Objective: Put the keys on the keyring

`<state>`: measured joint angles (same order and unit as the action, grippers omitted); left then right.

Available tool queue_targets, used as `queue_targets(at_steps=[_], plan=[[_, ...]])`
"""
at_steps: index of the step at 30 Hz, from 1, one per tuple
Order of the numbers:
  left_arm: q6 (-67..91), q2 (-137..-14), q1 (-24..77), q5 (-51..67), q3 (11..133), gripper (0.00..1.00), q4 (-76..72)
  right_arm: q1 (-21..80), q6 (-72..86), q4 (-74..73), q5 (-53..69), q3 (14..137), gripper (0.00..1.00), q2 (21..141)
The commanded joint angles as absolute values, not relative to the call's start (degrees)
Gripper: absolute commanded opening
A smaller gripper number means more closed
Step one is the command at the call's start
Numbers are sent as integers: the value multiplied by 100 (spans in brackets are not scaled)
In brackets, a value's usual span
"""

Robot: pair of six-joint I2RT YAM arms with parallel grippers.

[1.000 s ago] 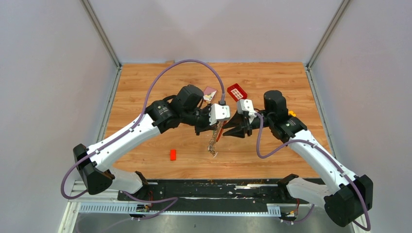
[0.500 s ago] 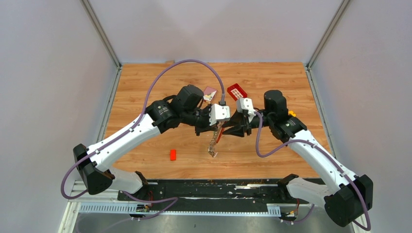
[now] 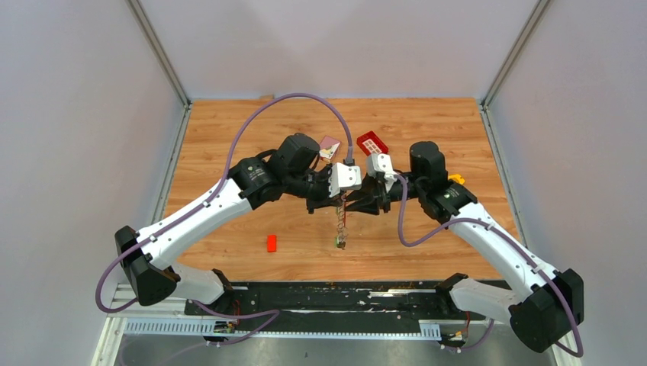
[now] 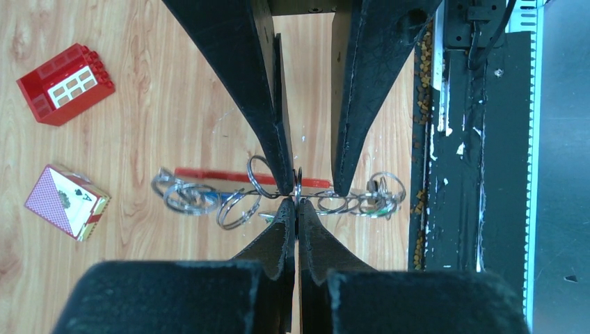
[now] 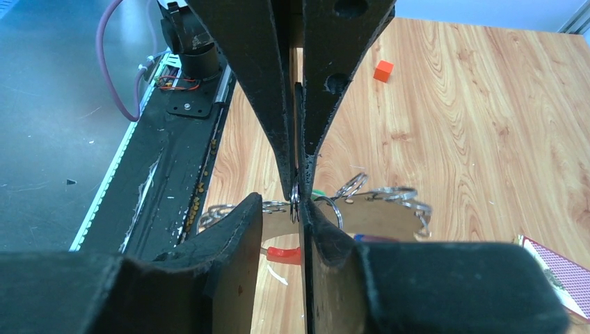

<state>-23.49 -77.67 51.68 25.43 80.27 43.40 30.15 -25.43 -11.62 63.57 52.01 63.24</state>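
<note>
Left pincer [image 4: 298, 206] pinches the keyring [image 4: 186, 200]; right pincer [image 4: 313, 182] straddles it, jaws apart.

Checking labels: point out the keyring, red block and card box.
keyring [image 3: 341, 226]: top view, middle of the chain.
red block [image 3: 271, 243]: top view, its upper face.
card box [image 4: 67, 202]: left wrist view, its patterned face.

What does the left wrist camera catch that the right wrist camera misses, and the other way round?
Only the left wrist view shows the red toy house brick. Only the right wrist view shows the orange cube. Both show the keyring of linked rings, the card box, and the left claw pinching one ring with the right claw facing it.
</note>
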Motion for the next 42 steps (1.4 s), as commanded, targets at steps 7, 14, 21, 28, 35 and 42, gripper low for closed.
queue_targets(at_steps=[7,14,21,28,35,42], plan=[[-2266,-7725,5194,2717,8004,0,3981,3081,-2360,-871,6372,5394,23,6370],[-2269,-7712,5194,2721,7969,0,3969,3079,-2338,-851,6322,5414,22,6290],[-2268,-7721,5194,2732,7975,0,3967,3077,-2324,-849,6293,5416,20,6270],[-2274,-7724,5194,2751,7945,0,3963,3080,-2210,-713,6160,5388,7,6303],[-2525,-7454,5159,3040,7626,0,3811,2956,-1992,-574,5997,5415,0,6127],[-2453,-6965,4536,3928,6996,18,2854,2693,-647,685,6519,5346,0,6192]])
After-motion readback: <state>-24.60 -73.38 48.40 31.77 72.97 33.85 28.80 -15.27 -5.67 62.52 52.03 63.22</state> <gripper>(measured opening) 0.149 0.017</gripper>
